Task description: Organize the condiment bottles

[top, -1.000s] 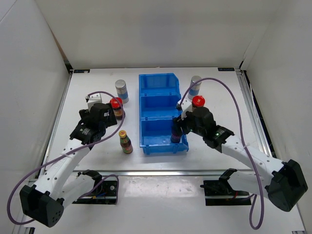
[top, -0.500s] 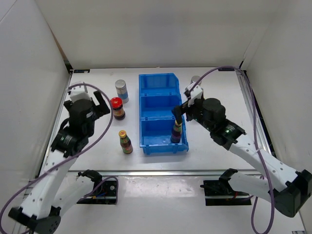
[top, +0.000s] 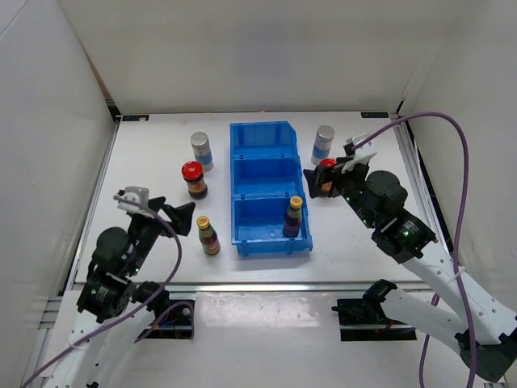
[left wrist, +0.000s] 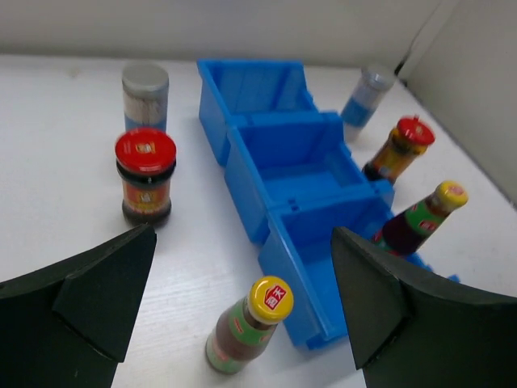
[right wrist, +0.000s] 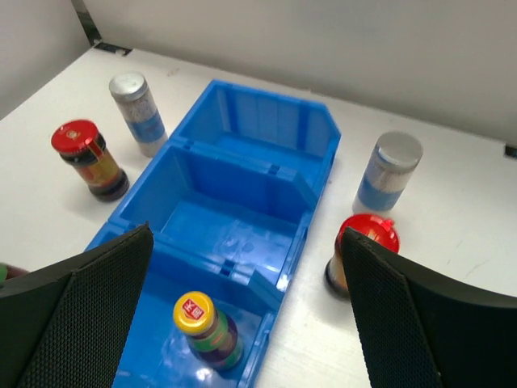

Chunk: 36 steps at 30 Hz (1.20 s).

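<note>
Shiny plastic, dull metal, matt table
The blue bin (right wrist: 266, 117) is smooth, glossy plastic. The red-lidded jars (left wrist: 145, 182) and the slim bottles (left wrist: 246, 327) look glossy, with shiny labels; the shakers (left wrist: 145, 95) have dull, metal-looking caps. The table (left wrist: 65, 162) is matt white with a fine grain. The right gripper (right wrist: 246, 238) has black pads (right wrist: 89, 323) with a rough woven texture; the left gripper (left wrist: 242, 234) has smooth, matt fingers (left wrist: 89, 307).

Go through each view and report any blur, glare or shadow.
Top external: even, soft light, sharp except for the slightly blurred left arm, hardly any shadows. Left wrist: the far right shaker looks soft, and the left pincer's fingers are dark, featureless wedges in the foreground. Right wrist: white glints on the floor of the blue bin near the yellow-capped bottle; the rest is crisp.
</note>
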Available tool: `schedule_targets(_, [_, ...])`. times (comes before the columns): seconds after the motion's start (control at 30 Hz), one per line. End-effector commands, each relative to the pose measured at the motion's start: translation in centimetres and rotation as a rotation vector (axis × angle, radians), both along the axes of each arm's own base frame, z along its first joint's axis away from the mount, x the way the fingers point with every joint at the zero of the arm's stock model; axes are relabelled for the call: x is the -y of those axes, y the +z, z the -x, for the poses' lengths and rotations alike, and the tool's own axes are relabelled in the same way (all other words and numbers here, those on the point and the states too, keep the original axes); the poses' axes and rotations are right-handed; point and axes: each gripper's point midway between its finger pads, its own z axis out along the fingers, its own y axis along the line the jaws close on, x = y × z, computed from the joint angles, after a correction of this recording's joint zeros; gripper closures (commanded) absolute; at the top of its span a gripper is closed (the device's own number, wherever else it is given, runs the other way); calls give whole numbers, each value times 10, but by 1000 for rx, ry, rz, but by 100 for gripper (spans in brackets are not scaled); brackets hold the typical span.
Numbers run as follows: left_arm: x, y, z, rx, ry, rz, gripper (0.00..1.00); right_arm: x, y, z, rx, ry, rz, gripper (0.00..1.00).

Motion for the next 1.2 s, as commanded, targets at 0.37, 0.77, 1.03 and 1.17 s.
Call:
schedule_targets(0.37, [16, -87, -31, -327, 28, -45, 0, -6, -40, 3, -100, -7, -73, 0])
schedule_targets(0.77, [27, -101, -37, -355, 11, 6, 1, -10, -60, -2, -145, -12, -45, 0])
schedule_targets(1.03, [47, -77, -44, -281, -103, -54, 1, -11, -63, -3, -156, -13, -47, 0])
schedule_targets(1.17, [70, -98, -41, -351, -207, -68, 1, -12, -66, -4, -163, -14, -41, 0])
